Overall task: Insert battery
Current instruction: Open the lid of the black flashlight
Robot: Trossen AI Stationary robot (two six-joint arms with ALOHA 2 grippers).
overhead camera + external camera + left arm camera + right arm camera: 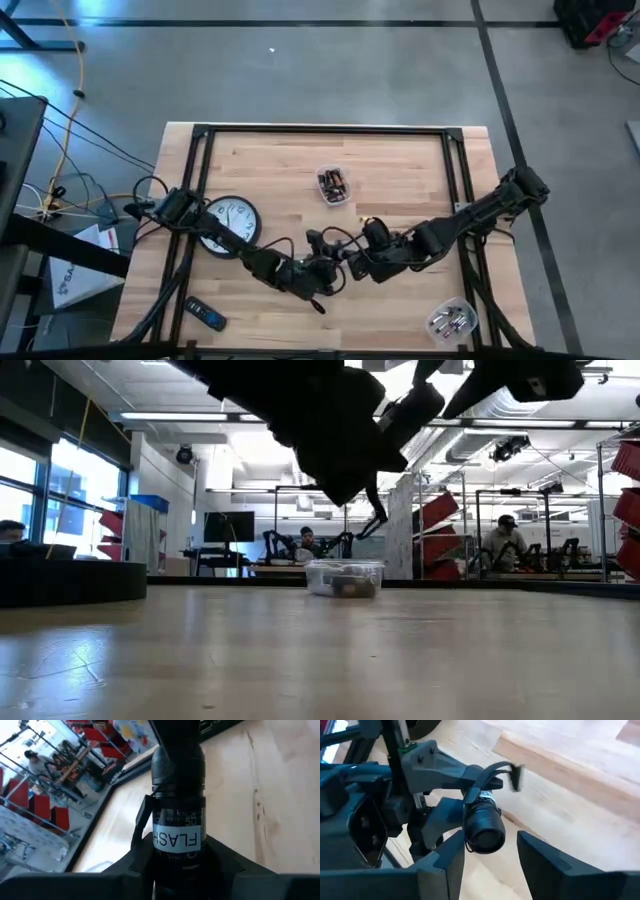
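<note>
Flashlight [177, 820] in left claw [318, 275] | right claw [345, 250] facing | clock [228, 224] near

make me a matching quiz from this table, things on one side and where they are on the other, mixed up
Things:
1. wall clock
2. flashlight
3. tub of batteries
4. remote control

Places:
A. near the middle of the table, towards its far edge
B. at the near left corner
C. held in the left gripper, off the table
D. lying flat under the left arm

Pairs: 1-D, 2-C, 3-A, 4-B
</note>
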